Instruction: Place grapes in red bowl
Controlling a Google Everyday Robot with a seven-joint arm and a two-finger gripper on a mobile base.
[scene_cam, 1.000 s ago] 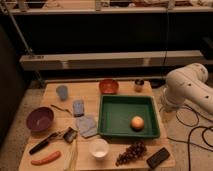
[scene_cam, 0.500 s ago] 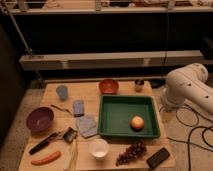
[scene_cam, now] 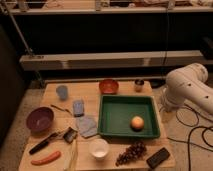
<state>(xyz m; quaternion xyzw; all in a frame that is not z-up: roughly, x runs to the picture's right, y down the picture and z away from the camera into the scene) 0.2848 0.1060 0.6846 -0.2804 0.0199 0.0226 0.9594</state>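
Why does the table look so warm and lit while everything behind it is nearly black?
Camera view: light seems to fall from above onto the wooden table, leaving the wall behind dark; the red bowl shows faint sheen inside; the grapes read as a dark clump near the front edge; the white robot arm at right catches most light, its gripper in view.

Wooden table (scene_cam: 85,92), dim room, pale ledge (scene_cam: 100,60) behind, speckled floor (scene_cam: 12,150)
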